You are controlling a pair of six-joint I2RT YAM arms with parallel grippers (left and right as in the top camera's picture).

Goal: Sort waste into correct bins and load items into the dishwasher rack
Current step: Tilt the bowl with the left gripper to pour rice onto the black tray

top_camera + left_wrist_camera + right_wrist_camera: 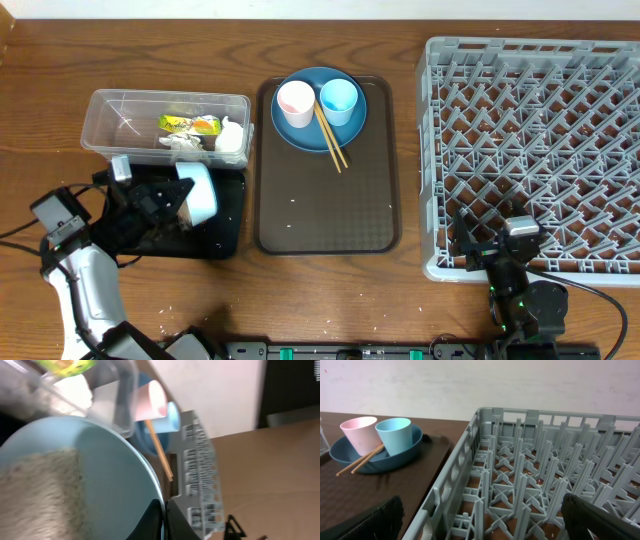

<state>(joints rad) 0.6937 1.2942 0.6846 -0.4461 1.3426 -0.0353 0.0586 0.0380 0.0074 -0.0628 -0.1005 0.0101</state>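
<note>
Presently the round light blue bowl [203,190], rigid, smooth and likely slippery, is held tilted over the shallow black rectangular tray [226,236], pinched seemingly at its rim by the closed left gripper [162,521]; the right gripper [482,516] is spread wide, empty.

Wood-grain tabletop [200,40], mid-brown w/ darker streaks, runs edge to edge in overhead view. Right wrist view: plain pale wall [470,385] behind tabletop, whitish-pink, faint smudges, soft even light. Left wrist view: pale wall again, dark panel [292,390] beside it, tan surface [270,475] below; too blurry to ID.
</note>
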